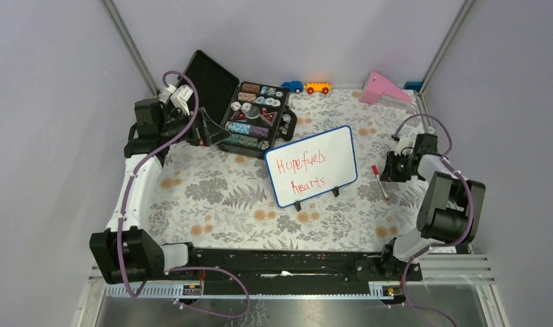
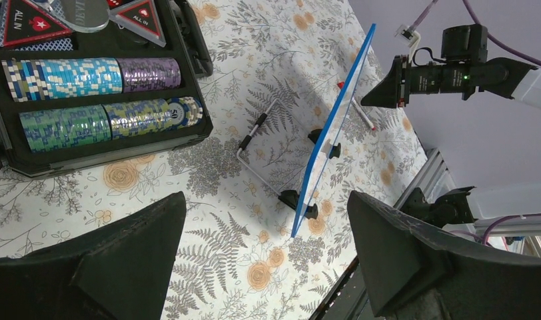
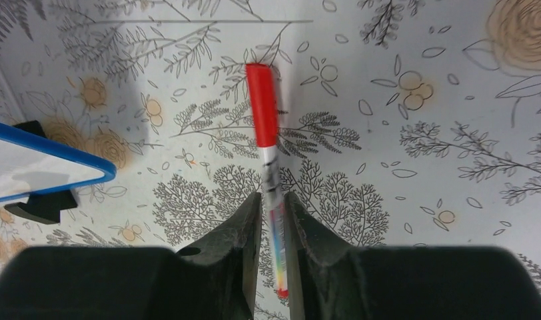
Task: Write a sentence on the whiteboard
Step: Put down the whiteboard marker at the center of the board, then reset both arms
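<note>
The whiteboard [image 1: 312, 165] stands on its two black feet mid-table, and the sentence [image 1: 301, 174] in red fills two lines on it. In the left wrist view the whiteboard [image 2: 334, 127] is edge-on. A red-capped marker [image 1: 381, 182] lies on the floral cloth just right of the board. My right gripper [image 3: 273, 197] straddles the marker [image 3: 262, 107], jaws slightly parted, with a sliver of cloth showing beside the barrel. The marker's cap points away from the gripper and the barrel looks blurred. My left gripper [image 2: 266, 200] hangs wide open and holds nothing, back left near the case.
An open black case [image 1: 250, 116] of poker chips sits back left, close under my left wrist. Two toy cars [image 1: 306, 87] and a pink object [image 1: 383, 90] line the back edge. A wire prop [image 2: 254, 147] sticks out behind the board.
</note>
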